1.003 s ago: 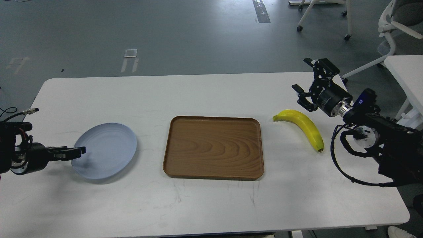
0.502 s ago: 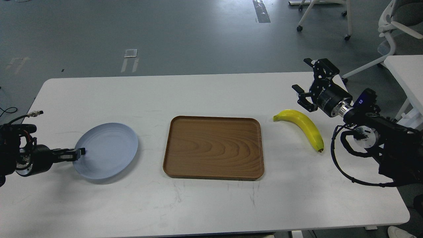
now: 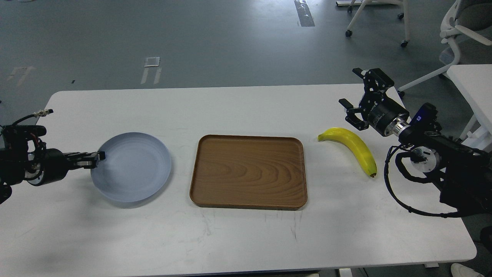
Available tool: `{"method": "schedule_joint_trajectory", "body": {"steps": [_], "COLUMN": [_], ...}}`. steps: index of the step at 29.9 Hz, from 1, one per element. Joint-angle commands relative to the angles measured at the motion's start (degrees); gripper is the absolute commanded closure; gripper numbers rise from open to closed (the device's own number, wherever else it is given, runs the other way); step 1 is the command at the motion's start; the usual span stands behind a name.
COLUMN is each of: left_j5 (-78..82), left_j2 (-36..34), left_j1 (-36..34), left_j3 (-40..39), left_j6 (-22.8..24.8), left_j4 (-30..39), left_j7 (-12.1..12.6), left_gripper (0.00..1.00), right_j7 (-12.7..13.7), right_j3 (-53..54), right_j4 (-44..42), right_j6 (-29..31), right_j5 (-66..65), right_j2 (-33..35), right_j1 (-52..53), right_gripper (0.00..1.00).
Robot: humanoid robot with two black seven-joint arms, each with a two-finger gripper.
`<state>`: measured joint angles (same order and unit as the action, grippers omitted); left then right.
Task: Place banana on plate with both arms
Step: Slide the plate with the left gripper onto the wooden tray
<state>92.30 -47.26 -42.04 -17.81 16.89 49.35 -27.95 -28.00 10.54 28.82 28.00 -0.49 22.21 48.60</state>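
Observation:
The pale blue-grey plate (image 3: 132, 167) is left of the tray, held by its left rim and lifted a little, with a shadow under it. My left gripper (image 3: 98, 157) is shut on that rim. The yellow banana (image 3: 351, 148) lies on the white table (image 3: 246, 107) right of the tray, its dark tip toward me. My right gripper (image 3: 351, 90) hovers just behind and right of the banana's far end, its jaws spread wide and empty.
A rectangular brown wooden tray (image 3: 248, 171) sits in the middle of the table between plate and banana. White office chairs (image 3: 457, 34) and a second white table (image 3: 474, 86) stand beyond the table's right end.
My left gripper has carried the plate to the right and a little away from me, and the plate now is higher. The right arm and the banana have hardly moved.

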Motion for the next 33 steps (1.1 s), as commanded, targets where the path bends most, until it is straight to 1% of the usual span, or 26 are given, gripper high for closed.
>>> {"method": "schedule_joint_trajectory", "body": {"steps": [1,2,5,7,8,11,15,19,22,23,26,33], "left_j5": [-2.21,-2.91,-3.0,-3.0,-3.0,-2.91,-2.56,-2.12,-2.04,-2.04,-2.04,-2.21], "left_j2": [0.23,0.32,0.59,1.63,3.9,8.39,12.71,17.45,19.74,21.31,24.57,29.24], "left_j1": [-4.97,-6.72,-9.72,-11.48,-12.88,-14.47,-16.41,-17.9,-18.34,-18.34,-18.26,-17.82], "left_j3": [-0.03,-0.03,-0.03,-0.03,0.05,0.49,2.69,5.67,7.17,7.52,8.4,10.78], "left_j6": [5.42,7.35,9.47,10.26,11.11,11.11,11.11,11.11,11.11,11.11,11.11,10.88], "left_j4": [3.38,5.04,7.85,8.92,9.01,9.01,8.83,8.04,6.81,5.94,3.4,-1.36], "left_j7": [-0.05,0.17,0.7,2.28,3.41,4.56,7.11,7.64,8.78,9.31,9.75,9.75], "left_gripper": [1.0,1.0,1.0,1.0,1.0,1.0,1.0,1.0,1.0,1.0,1.0,1.0], "right_j7": [0.0,0.0,0.0,0.0,0.0,0.0,0.0,0.0,0.0,0.0,0.0,0.0], "right_j3": [-0.08,-0.43,-0.96,-0.96,-0.96,-0.96,-0.96,-0.87,-0.52,-0.52,-0.52,-0.7], "right_j4": [0.01,0.01,0.01,0.01,0.01,0.01,0.09,0.18,0.36,0.53,1.06,2.29], "right_j6": [0.0,0.0,0.0,0.0,0.0,0.0,0.0,0.0,0.0,0.0,0.0,0.0], "right_j5": [-0.03,-0.03,-0.03,-0.03,-0.03,-0.03,-0.03,0.06,0.14,0.14,0.14,0.14], "right_j2": [0.03,0.03,0.03,0.12,0.12,0.2,0.73,1.96,3.37,3.89,5.21,7.15], "right_j1": [0.01,0.09,0.09,0.09,0.18,0.36,0.71,1.23,1.24,1.5,1.59,1.59], "right_gripper": [0.0,0.0,0.0,0.0,0.0,0.0,0.0,0.0,0.0,0.0,0.0,0.0]}}
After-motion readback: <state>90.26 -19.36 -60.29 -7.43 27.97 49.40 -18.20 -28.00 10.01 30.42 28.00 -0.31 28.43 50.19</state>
